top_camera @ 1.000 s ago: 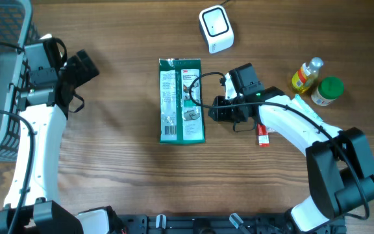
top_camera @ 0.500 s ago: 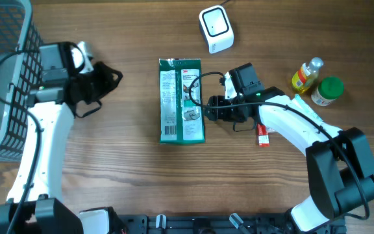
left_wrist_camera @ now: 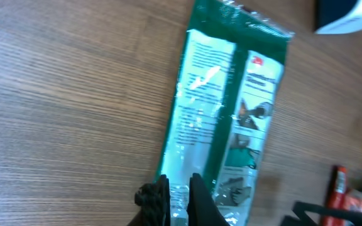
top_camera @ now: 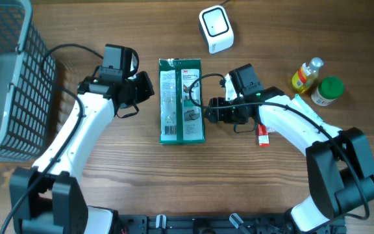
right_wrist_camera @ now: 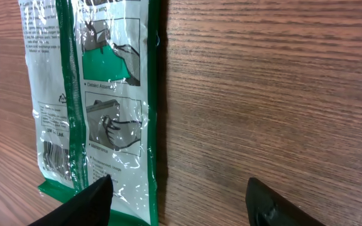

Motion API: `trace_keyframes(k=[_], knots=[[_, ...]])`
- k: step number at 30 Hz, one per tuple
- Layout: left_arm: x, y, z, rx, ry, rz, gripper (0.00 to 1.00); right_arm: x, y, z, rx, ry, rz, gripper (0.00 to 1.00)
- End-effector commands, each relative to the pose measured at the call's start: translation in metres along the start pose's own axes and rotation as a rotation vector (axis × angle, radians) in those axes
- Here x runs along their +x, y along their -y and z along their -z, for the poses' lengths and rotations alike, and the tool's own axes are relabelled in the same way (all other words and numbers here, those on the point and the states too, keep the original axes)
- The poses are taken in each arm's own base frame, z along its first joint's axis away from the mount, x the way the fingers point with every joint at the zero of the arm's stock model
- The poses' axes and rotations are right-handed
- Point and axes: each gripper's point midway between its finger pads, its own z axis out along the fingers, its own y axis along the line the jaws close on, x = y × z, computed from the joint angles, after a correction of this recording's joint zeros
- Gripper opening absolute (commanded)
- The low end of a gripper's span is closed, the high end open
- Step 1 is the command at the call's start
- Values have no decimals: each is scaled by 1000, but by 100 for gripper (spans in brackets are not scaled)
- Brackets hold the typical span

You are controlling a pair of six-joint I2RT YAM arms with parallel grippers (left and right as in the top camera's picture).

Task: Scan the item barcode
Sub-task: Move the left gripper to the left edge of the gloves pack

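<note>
Though half off-frame — left claw (left_wrist_camera: 180, 193), green packet (left_wrist_camera: 231, 107).

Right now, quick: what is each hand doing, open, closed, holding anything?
Left hand: closed in the air near the green packet's edge, holding nothing.
Right hand: open, holding nothing, beside the packet.

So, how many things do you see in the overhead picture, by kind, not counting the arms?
Green packet: 1
White scanner: 1
Yellow bottle: 1
Green-lidded jar: 1
Small red item: 1
Wire basket: 1
Pale teal packet: 1
Total: 7
</note>
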Motion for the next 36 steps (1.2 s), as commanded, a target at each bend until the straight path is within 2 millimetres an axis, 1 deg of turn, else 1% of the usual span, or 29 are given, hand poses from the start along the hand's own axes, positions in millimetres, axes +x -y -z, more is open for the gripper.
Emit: trace_keyframes(k=[1, 7, 11, 14, 18, 20, 22, 31, 36], knots=[[5, -15, -19, -64, -29, 39, 4, -2, -2, -2, -7, -6, 20, 68], [13, -22, -44, -91, -77, 44, 4, -3, -2, -2, -8, -4, 27, 68], [21, -19, -56, -79, -113, 37, 4, -5, -3, -2, -12, 5, 69, 68], [28, -12, -60, -68, -134, 21, 4, -8, -5, -2, -18, 20, 73, 68], [32, -1, -62, -51, -131, -9, 4, -10, -5, -2, -20, 26, 75, 68], [37, 1, -64, -55, -145, -20, 4, -10, -6, -2, -21, 26, 75, 68], [43, 0, -67, -64, -162, -22, 4, -9, -6, -2, -24, 24, 65, 68], [60, -14, -95, -111, -235, 1, 4, -10, -7, -2, -25, 28, 62, 68], [64, -17, -101, -121, -250, 20, 4, -7, -4, -7, -27, 21, 59, 68]])
